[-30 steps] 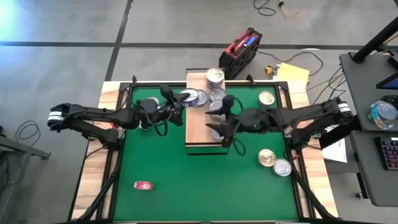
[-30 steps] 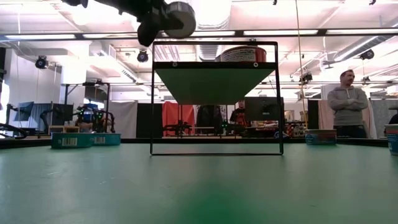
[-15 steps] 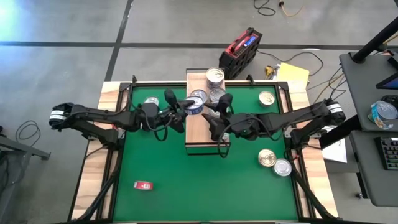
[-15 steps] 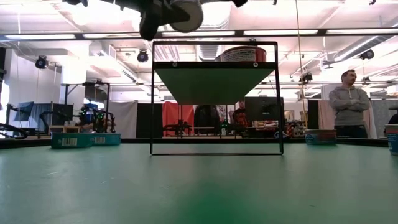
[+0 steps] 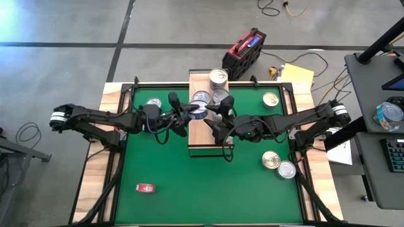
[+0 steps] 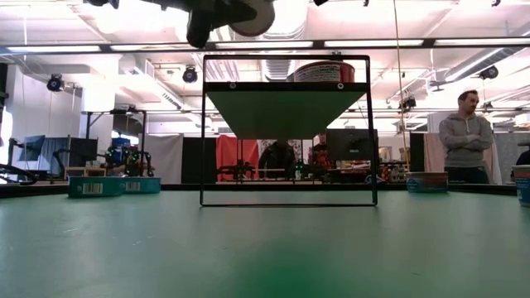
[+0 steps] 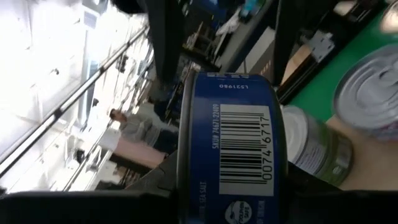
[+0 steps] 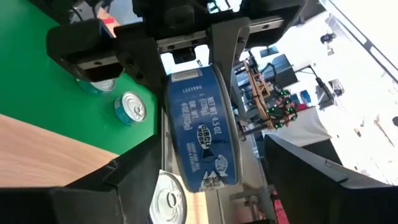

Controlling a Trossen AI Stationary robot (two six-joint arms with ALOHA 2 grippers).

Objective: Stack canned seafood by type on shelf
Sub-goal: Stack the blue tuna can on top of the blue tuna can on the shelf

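One blue-labelled tin (image 5: 198, 111) hangs over the shelf (image 5: 203, 135), clamped in the left pincer (image 5: 189, 112); the right pincer (image 5: 218, 113) has spread wide around it, suggesting a handover.

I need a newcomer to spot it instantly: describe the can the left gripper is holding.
Start at the light-wood shelf in the middle of the green mat. Above its left edge, the left gripper holds a blue-labelled can off the board, right in front of the right gripper. Unlike the tins resting flat nearby, it is tipped on edge, barcode showing.
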